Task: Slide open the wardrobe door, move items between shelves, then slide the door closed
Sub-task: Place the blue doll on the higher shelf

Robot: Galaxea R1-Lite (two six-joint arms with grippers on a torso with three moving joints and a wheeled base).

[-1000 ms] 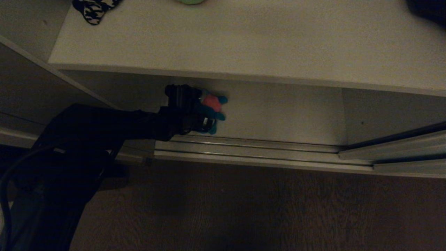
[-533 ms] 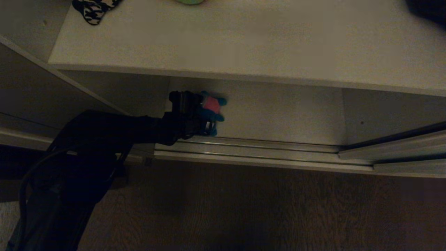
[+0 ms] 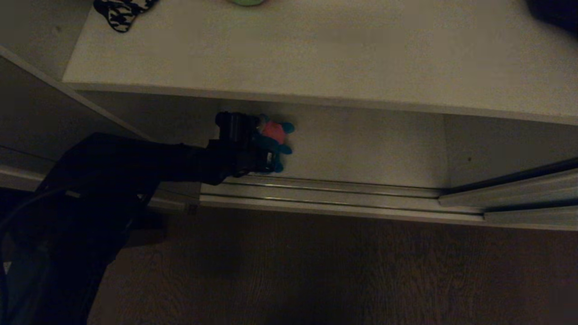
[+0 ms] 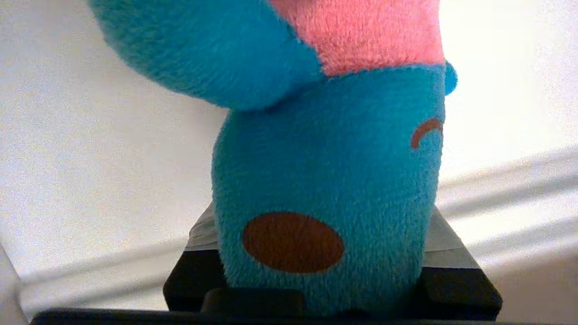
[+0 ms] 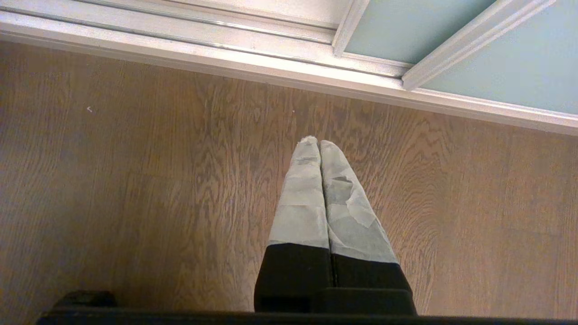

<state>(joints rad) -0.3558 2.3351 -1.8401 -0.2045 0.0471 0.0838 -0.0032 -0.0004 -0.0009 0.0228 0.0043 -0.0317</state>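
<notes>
A houndstooth bag [image 3: 121,12] lies at the upper board's far left corner, cut off by the head view's top edge, and a black bag [image 3: 554,12] sits at the far right corner. Below, a ribbed silvery floor track [image 3: 325,195] borders the brown wood-grain floor [image 3: 316,271].

You are looking into a home: a fitted wardrobe's off-white shelves [image 3: 316,49], sliding door [image 5: 505,67], wood-grain floor [image 5: 158,189].
</notes>
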